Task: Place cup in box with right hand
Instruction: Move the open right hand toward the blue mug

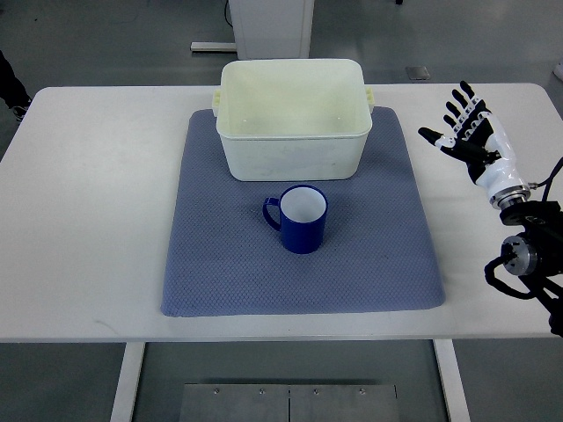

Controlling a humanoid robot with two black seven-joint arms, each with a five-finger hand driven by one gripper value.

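Observation:
A dark blue cup (299,220) with a white inside stands upright on the blue mat (211,264), its handle pointing left. Just behind it sits the cream plastic box (293,141), open on top with nothing inside. My right hand (457,123) hovers over the table's right side, well to the right of the cup and box, fingers spread and holding nothing. The left arm does not show.
The white table (88,193) runs out to both sides of the mat. A white pedestal base (268,26) stands on the floor behind the table. A dark object (10,83) shows at the left edge.

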